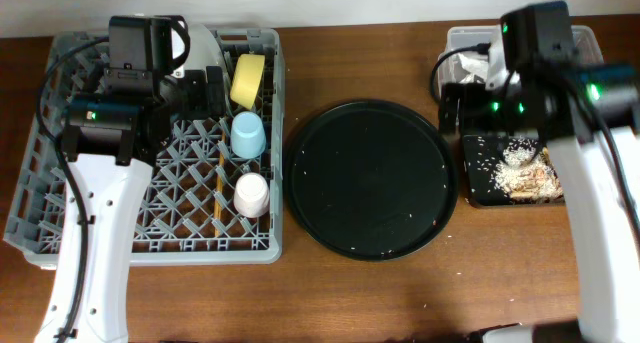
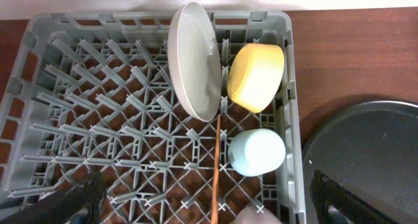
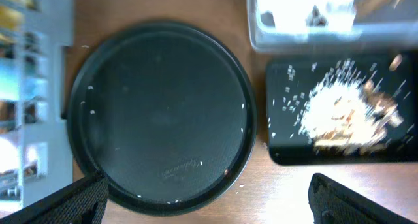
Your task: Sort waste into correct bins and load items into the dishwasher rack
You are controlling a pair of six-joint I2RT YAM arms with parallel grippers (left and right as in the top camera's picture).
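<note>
Apparently loading is complete: rack loaded, scraps in black bin. Left gripper and right gripper: jaws spread, empty. Next: retract both clear.

surface: dark reddish-brown wood-grain table, fills the overhead view from 3 round to 9 o'clock | backdrop: pale off-white wall, narrow strip along the far edge at 12 o'clock | light: even, diffuse
</note>
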